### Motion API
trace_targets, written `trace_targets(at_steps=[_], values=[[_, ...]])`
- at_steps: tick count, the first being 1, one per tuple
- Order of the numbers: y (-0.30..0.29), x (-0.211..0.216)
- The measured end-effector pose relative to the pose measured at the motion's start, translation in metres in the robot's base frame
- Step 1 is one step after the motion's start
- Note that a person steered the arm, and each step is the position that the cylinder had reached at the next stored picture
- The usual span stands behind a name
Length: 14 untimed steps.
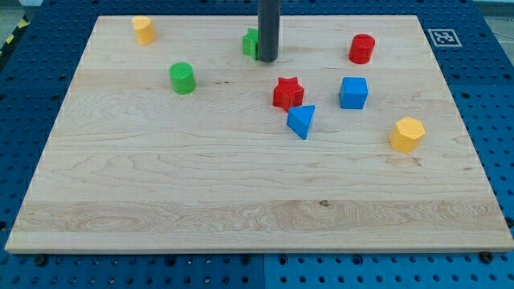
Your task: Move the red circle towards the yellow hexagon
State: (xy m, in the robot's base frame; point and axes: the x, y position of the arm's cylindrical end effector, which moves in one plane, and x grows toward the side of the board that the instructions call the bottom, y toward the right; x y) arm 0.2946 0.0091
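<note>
My tip [267,59] is bare, holding nothing, touching a green block [250,42], left of the red circle [361,49]. That light, stiff cylinder probably slides easily; push its far-left side toward the yellow hexagon [407,133].

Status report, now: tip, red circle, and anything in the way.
My tip near the view's top, against the green block. Red circle untouched, to the tip's right. Yellow hexagon below-right of it; path open.

The bench [161,185] is pale wood, smooth and matt, with fine grain lines. On it, the red circle [361,49] and yellow hexagon [407,133] look like matt plastic. The rod, ending in my tip [267,59], is dark with a dull sheen.
</note>
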Motion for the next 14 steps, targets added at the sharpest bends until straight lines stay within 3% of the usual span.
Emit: trace_targets(at_steps=[1, 2, 5, 8, 12, 14], values=[[-0.015, 0.02], [-0.028, -0.016], [-0.055, -0.018], [-0.048, 0.03], [0.117, 0.024], [0.132, -0.055]])
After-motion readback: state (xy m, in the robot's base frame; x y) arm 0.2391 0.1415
